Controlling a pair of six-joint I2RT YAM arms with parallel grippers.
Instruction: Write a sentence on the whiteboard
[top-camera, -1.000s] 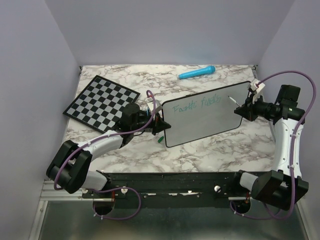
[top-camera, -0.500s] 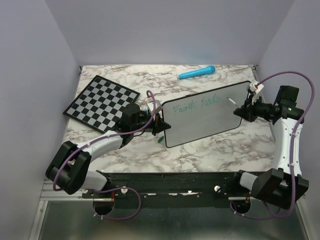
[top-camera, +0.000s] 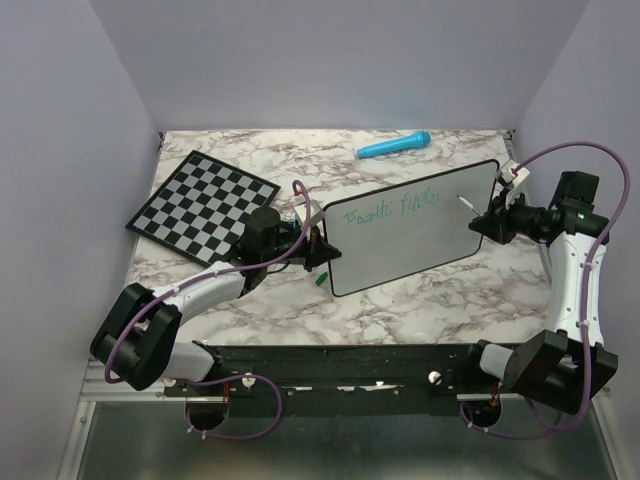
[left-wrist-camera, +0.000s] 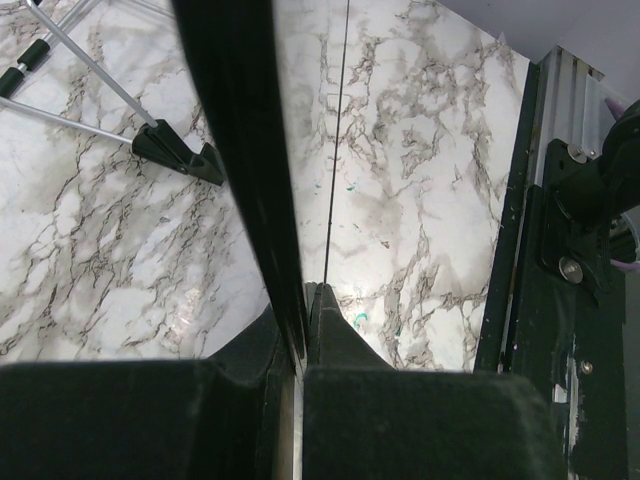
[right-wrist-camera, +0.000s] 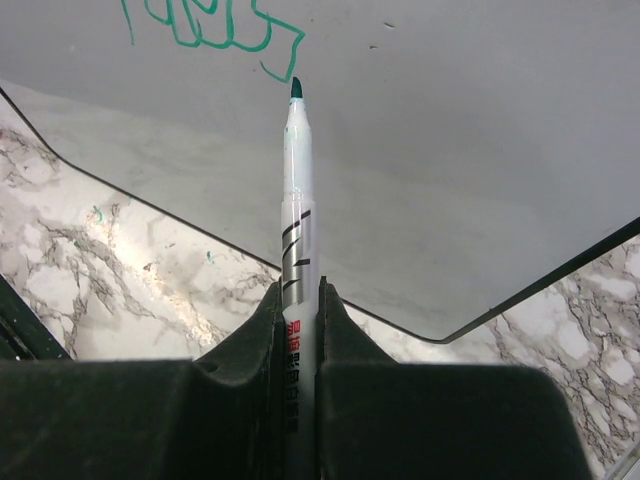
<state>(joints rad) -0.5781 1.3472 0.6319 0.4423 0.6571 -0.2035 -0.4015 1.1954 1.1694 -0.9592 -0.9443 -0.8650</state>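
The whiteboard (top-camera: 415, 235) lies tilted on the marble table, black-framed, with its left end nearer the front. The sentence (top-camera: 390, 208) reads as two teal words along its upper part, and its last strokes show in the right wrist view (right-wrist-camera: 215, 28). My left gripper (top-camera: 318, 246) is shut on the whiteboard's left edge; the black frame (left-wrist-camera: 240, 150) runs between its fingers (left-wrist-camera: 305, 300). My right gripper (top-camera: 490, 222) is shut on a white marker (right-wrist-camera: 297, 200). Its green tip points at the whiteboard (right-wrist-camera: 460, 150) just past the last stroke; I cannot tell whether it touches.
A black-and-white chessboard (top-camera: 203, 205) lies at the back left. A blue marker-like object (top-camera: 393, 146) rests near the back wall. A small green cap (top-camera: 319, 281) sits by the whiteboard's front left corner. Thin silver legs with black feet (left-wrist-camera: 180, 155) show behind the board.
The board's right end has shifted slightly toward the back. The marker tip has barely moved, and both grips are unchanged.
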